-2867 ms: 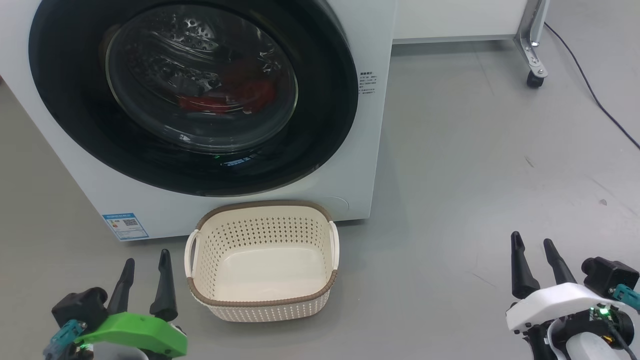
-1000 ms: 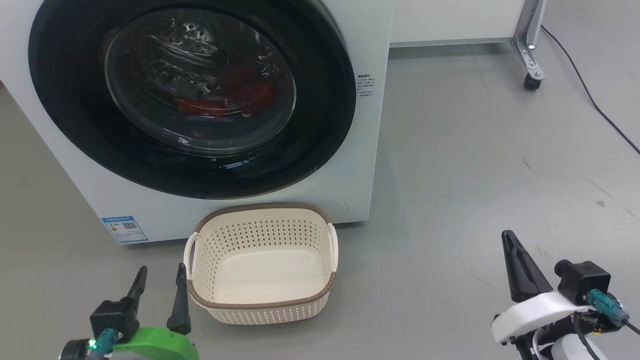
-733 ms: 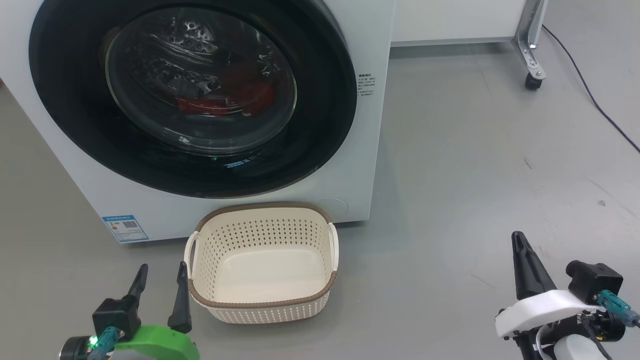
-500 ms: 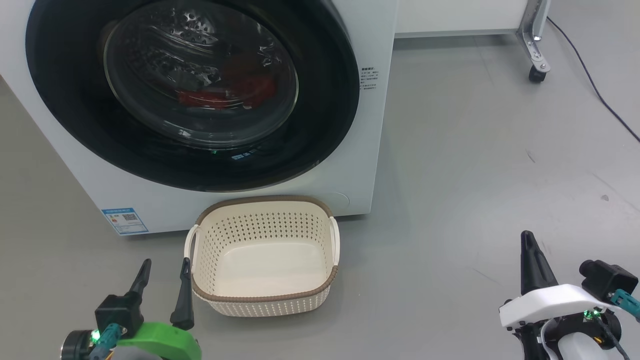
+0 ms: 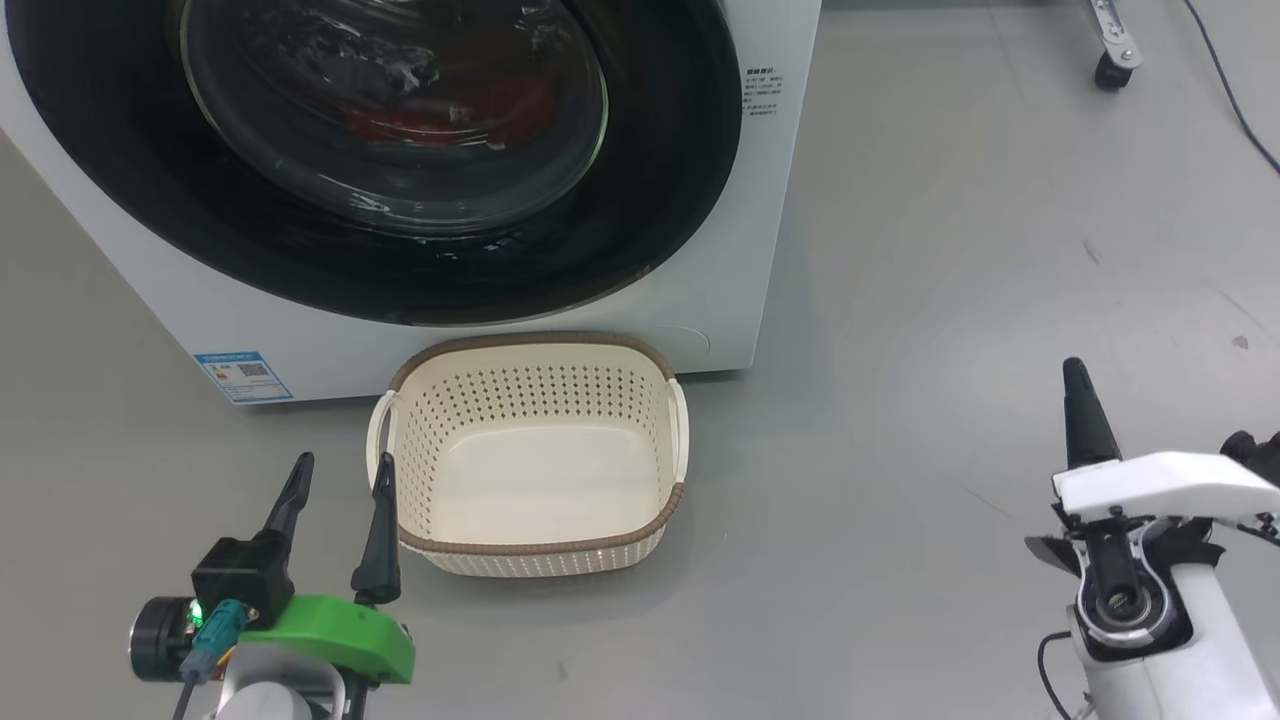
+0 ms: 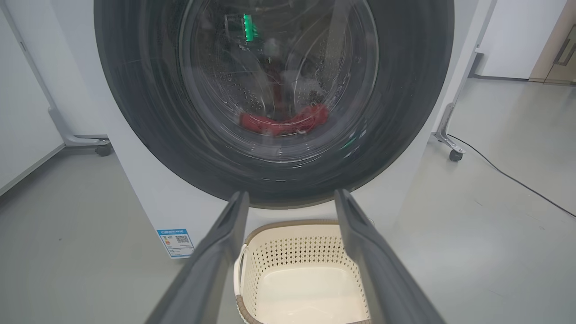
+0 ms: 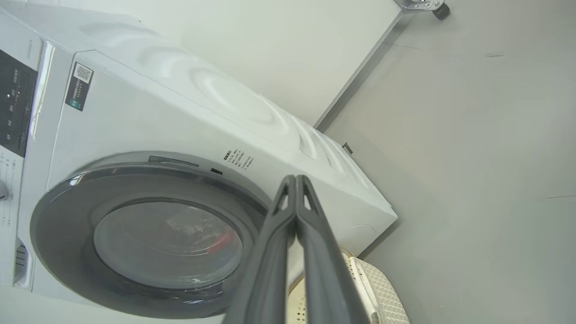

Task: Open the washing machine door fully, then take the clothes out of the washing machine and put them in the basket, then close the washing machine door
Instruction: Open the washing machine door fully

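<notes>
The left arm sits low at the lower left of the head view, its green wrist shell nearly level. The left pincer point(image 5: 343, 462) points up towards the washing machine point(image 5: 790, 230), released, its two dark fingers spread wide with only floor point(image 5: 950, 300) between them. Its inner finger stands just beside the left handle of the basket point(image 5: 540, 548); whether they touch is hard to tell from this angle. In the left wrist view the spread fingers frame the basket's far rim and aim at the lower edge of the door point(image 6: 405, 112).

The right arm rises from the lower right corner, its white wrist shell turned flat. The right pincer point(image 5: 1075, 380) is clenched on nothing, fingers pressed into one dark spike over bare floor, well apart from the basket and the machine. The right wrist view is rolled, so the machine leans, and the closed fingers cross the door's rim.

The door point(image 5: 650, 200) is slightly ajar, its free edge standing off the machine's front. The clothes point(image 5: 440, 110) lie red inside the drum, behind the glass. The basket stands on the floor just in front of the machine, below the door, its cream bottom showing
</notes>
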